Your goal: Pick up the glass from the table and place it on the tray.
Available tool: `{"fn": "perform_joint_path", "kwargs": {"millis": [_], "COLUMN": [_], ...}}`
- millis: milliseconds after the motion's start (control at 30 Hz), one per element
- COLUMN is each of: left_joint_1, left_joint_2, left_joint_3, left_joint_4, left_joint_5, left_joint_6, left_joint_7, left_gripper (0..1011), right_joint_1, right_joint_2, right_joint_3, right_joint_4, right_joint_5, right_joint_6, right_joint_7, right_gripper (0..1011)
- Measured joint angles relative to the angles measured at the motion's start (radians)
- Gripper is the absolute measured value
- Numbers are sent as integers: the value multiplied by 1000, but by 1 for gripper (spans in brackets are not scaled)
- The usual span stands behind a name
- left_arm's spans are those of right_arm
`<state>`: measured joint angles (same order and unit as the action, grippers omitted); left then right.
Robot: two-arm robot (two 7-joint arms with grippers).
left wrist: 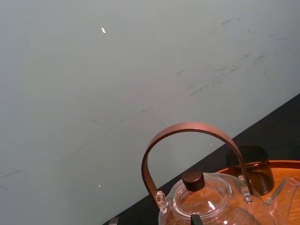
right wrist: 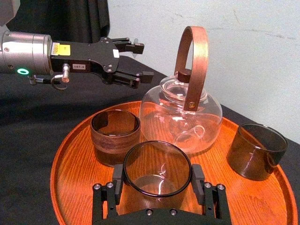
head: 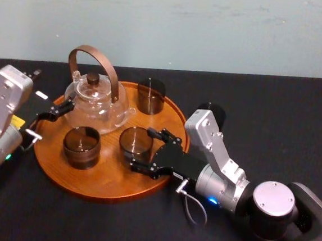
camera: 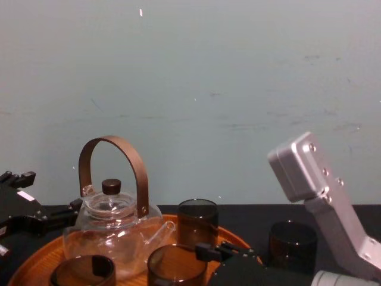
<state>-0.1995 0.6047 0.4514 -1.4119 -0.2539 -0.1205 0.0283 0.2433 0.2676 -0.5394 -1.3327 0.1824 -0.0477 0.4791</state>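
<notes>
Now right claw [right wrist: 157,179] part-open around glass [right wrist: 157,164], pads against its opposite walls. Glass upright just above tray [right wrist: 70,154], toward tray's front, still being lowered. Teapot [head: 98,101] just behind it, wood-banded cup [head: 81,145] to its left, another dark glass [head: 151,95] at tray's back. Left claw [right wrist: 139,61] open, empty, hovering at tray's left rim near teapot. Tray sits on black counter [head: 263,107].

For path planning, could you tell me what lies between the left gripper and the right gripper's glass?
In the head view, the teapot and wood-banded cup sit between the left gripper and the glass.
</notes>
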Motion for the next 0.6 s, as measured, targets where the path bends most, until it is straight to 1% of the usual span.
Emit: {"fn": "perform_joint_path", "kwargs": {"millis": [267, 600], "left_joint_1": [0, 0], "left_joint_2": [0, 0], "left_joint_3": [0, 0], "left_joint_4": [0, 0], "left_joint_5": [0, 0], "left_joint_6": [0, 0], "left_joint_7": [0, 0], "left_gripper": [1001, 1001], "right_joint_1": [9, 10], "right_joint_2": [-11, -17], "right_joint_3": [-4, -6], "right_joint_4": [29, 41], "right_joint_5": [-3, -5], "right_joint_6": [-6, -5], "right_joint_7": [-2, -6], "right_gripper": [891, 891]}}
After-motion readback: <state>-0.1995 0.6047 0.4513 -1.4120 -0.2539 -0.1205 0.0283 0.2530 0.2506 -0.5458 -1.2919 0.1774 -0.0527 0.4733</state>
